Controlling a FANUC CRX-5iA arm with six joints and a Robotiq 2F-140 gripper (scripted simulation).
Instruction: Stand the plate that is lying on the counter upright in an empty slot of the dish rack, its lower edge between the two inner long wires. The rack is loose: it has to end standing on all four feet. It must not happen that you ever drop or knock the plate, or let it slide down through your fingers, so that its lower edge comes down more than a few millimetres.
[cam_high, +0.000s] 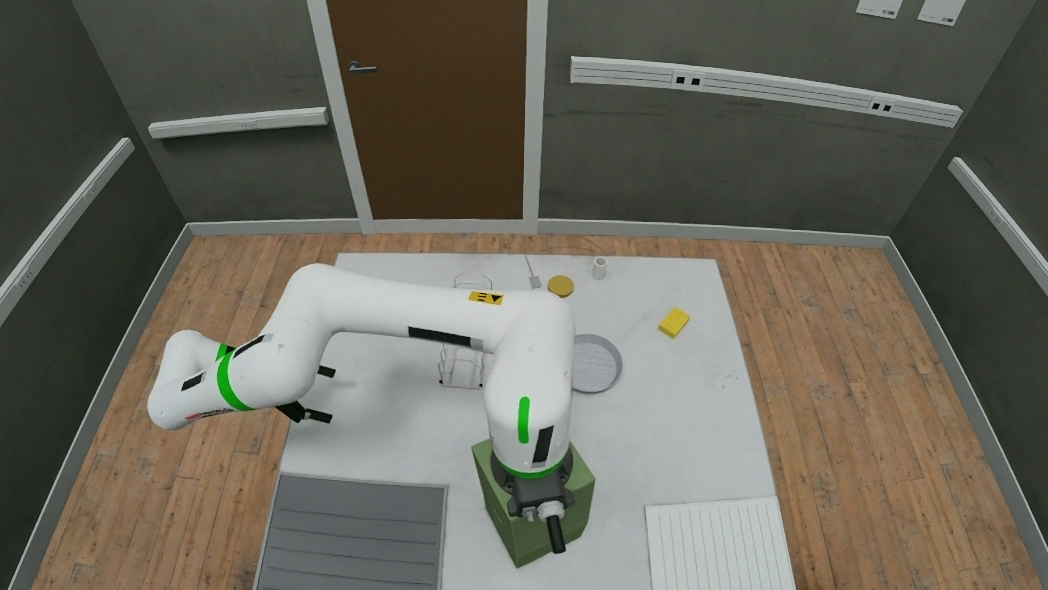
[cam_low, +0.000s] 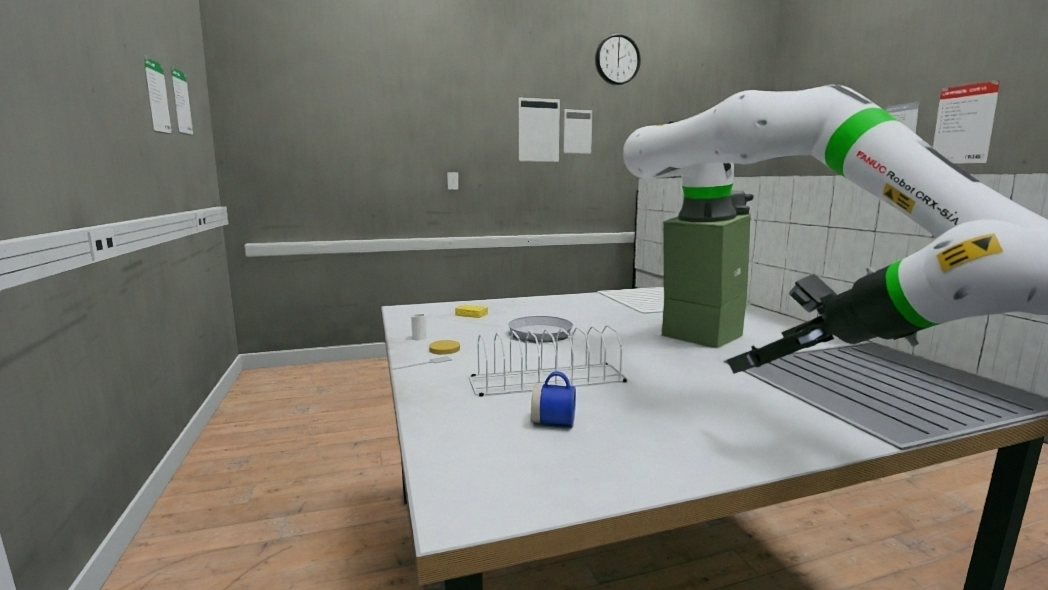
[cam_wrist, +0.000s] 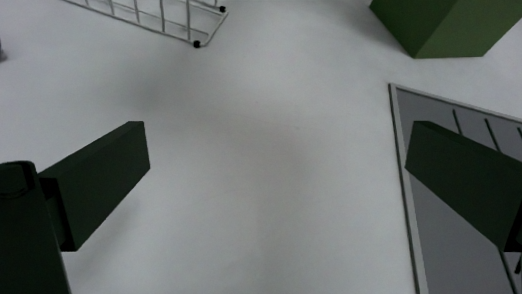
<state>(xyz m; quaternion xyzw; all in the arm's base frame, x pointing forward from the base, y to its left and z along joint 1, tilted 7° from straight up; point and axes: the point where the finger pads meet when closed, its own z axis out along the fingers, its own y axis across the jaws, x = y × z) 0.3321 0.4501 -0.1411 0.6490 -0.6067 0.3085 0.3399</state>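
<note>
The grey plate (cam_high: 595, 362) lies flat on the white counter beside the arm's upper link; it also shows behind the rack in the exterior view (cam_low: 540, 326). The wire dish rack (cam_low: 556, 359) stands on the counter with its slots empty; in the top view (cam_high: 462, 366) the arm partly hides it, and one corner shows in the wrist view (cam_wrist: 165, 20). My gripper (cam_high: 324, 394) is wide open and empty, hovering over bare counter well away from plate and rack; it also shows in the exterior view (cam_low: 770, 350) and in the wrist view (cam_wrist: 277, 165).
A blue mug (cam_low: 553, 400) lies on its side in front of the rack. A grey ribbed mat (cam_low: 891, 392) lies under the gripper's side. A yellow sponge (cam_high: 673, 322), a yellow disc (cam_high: 561, 285), a small white cup (cam_high: 599, 267) and the green robot base (cam_low: 705, 278) stand on the counter.
</note>
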